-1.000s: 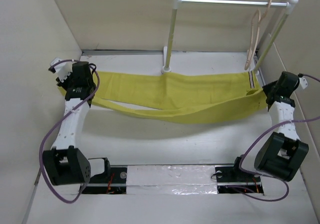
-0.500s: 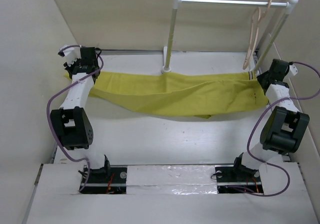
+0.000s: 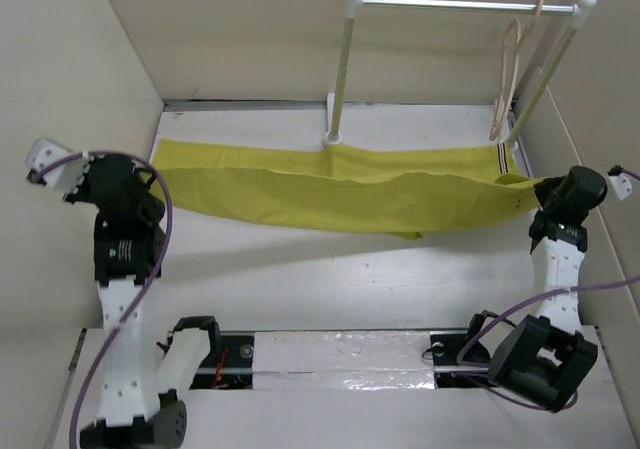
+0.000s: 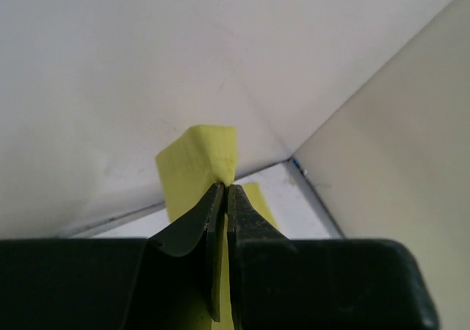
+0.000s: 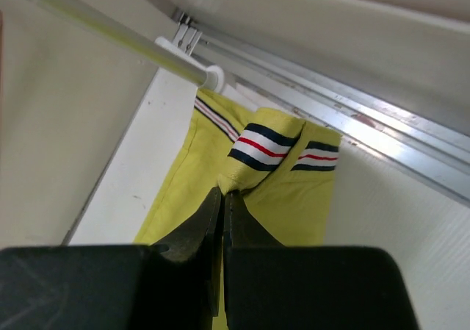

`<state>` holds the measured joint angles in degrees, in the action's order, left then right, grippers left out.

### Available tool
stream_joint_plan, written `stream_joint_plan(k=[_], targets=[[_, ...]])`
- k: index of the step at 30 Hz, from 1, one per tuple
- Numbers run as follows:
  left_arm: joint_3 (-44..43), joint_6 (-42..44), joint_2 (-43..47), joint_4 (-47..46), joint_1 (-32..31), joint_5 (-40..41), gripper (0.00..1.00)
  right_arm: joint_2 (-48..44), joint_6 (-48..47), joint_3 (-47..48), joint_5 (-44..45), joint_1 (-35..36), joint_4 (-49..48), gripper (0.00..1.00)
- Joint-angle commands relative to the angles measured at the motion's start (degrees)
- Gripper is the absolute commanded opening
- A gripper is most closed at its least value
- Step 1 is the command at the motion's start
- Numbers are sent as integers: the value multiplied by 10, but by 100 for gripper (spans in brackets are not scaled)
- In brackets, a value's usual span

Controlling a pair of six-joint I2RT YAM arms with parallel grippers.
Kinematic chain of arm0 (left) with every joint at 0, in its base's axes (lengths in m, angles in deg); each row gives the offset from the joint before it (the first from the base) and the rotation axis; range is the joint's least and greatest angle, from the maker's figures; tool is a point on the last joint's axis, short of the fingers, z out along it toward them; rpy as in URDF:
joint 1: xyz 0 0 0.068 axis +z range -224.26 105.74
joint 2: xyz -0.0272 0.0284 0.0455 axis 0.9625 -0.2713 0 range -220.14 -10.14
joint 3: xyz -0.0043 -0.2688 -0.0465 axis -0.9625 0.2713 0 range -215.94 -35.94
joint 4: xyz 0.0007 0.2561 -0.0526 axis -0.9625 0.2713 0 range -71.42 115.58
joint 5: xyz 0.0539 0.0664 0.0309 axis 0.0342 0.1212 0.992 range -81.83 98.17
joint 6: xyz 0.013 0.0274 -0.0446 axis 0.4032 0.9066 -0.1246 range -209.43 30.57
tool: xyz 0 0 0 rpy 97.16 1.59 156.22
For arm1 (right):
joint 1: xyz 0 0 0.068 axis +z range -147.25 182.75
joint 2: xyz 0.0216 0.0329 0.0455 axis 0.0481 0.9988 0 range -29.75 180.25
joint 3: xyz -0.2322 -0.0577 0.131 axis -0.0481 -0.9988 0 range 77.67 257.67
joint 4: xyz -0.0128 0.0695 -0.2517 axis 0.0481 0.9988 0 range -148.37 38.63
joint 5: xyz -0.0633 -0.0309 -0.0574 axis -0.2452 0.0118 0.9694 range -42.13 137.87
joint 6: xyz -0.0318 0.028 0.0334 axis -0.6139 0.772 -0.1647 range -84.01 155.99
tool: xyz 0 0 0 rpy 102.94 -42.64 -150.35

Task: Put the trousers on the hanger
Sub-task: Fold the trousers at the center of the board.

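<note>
Stretching across the table (image 3: 300,289), the trousers (image 3: 340,194) are held up between both arms, in front of the white rack (image 3: 343,69).
The left gripper (image 4: 225,188) is seen with its jaws pinched together on a leg end at the left. The right gripper (image 5: 222,192) is clamped on cloth just below the striped waistband (image 5: 263,145) at the right. The cloth is slack in the middle. The hanger (image 3: 508,79) is hung from the rack's rail near the right post, above the waistband end.
</note>
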<state>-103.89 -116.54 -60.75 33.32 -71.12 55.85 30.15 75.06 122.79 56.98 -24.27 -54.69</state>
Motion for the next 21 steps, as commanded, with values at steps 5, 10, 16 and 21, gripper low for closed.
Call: stream_joint_plan(k=[5,10,16,21], targets=[[72,24,101,32,0,57,0,-83,-12,-19,-66,-135,-1,0],[86,31,95,18,-13,89,0,-120,-20,17,-17,-142,71,0],[99,20,2,-6,-13,80,0,-135,-50,30,-22,-142,62,0],[57,-10,-100,3,9,63,0,-36,-44,45,-80,-142,23,0]])
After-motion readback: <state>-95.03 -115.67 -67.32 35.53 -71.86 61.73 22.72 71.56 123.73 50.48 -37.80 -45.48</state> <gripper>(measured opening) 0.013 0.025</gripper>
